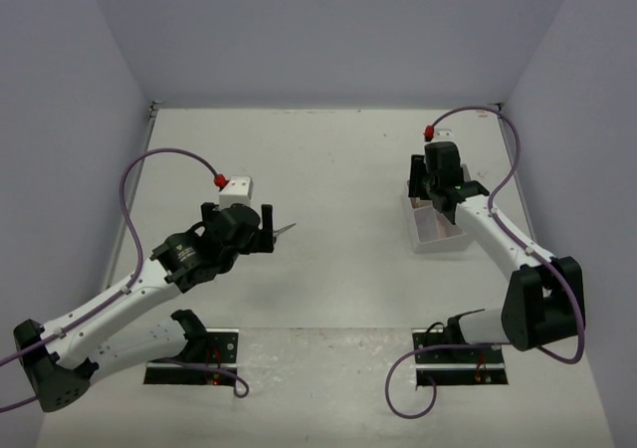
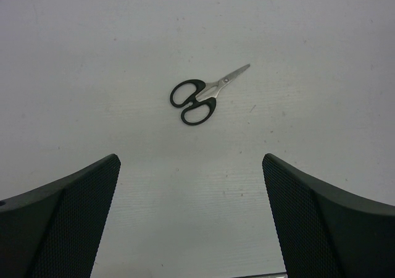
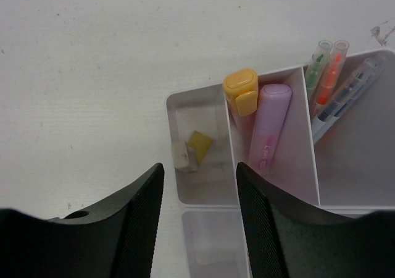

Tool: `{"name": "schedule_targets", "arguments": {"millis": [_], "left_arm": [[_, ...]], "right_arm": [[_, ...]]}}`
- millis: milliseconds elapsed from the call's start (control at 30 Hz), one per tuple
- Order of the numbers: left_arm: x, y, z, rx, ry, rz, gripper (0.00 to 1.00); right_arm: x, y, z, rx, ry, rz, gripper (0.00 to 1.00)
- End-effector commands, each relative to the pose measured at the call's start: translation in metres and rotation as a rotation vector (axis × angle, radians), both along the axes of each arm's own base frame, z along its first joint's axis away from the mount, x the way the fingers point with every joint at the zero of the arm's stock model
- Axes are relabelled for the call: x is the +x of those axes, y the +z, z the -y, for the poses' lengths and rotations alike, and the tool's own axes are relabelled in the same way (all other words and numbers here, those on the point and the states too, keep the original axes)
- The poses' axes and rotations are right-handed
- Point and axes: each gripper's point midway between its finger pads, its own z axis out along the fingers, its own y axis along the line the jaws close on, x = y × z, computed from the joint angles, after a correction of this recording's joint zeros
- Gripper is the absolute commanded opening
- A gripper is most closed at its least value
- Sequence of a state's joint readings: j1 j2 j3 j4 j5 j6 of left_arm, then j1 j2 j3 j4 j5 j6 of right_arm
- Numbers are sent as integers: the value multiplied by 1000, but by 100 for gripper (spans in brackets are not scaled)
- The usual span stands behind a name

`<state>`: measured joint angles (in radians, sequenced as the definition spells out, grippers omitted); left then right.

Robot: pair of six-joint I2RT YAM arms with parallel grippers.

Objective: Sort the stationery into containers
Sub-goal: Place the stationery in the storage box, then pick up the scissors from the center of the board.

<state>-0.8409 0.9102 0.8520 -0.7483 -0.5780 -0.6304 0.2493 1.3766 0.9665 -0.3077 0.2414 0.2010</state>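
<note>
Black-handled scissors (image 2: 199, 97) lie flat on the table, blades pointing up-right; their tip shows in the top view (image 1: 286, 230). My left gripper (image 2: 190, 162) is open and empty, hovering just short of them (image 1: 265, 229). The white divided tray (image 3: 185, 99) sits at the right (image 1: 430, 239). It holds a grey eraser (image 3: 183, 156) and a tan eraser (image 3: 201, 144) in one compartment, a yellow marker (image 3: 241, 91) and a pink marker (image 3: 270, 126) in the one beside it, and thin pens (image 3: 333, 80) in a third. My right gripper (image 3: 199, 170) is open and empty above the eraser compartment (image 1: 426, 184).
White walls close in the table on the left, back and right. Purple cables loop off both arms (image 1: 149, 164). An empty tray compartment (image 3: 213, 244) lies between my right fingers.
</note>
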Motion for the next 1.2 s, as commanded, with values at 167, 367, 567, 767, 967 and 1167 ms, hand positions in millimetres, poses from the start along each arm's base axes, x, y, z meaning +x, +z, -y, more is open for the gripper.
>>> {"name": "schedule_targets", "arguments": {"millis": [167, 367, 567, 767, 967, 1167], "left_arm": [[8, -31, -1, 50, 138, -96, 100], [18, -75, -6, -4, 456, -261, 98], [35, -106, -5, -41, 688, -451, 95], [45, -125, 3, -53, 723, -536, 81], [38, -123, -4, -64, 737, -529, 74], [36, -131, -5, -71, 699, -533, 74]], "right_arm": [[-9, 62, -27, 144, 90, 147, 54], [-36, 101, -50, 187, 191, 261, 55], [-40, 100, -62, 236, 243, 283, 58], [-42, 104, -68, 262, 269, 306, 59], [-43, 103, -72, 283, 285, 308, 60], [-48, 103, -75, 300, 309, 310, 63]]}}
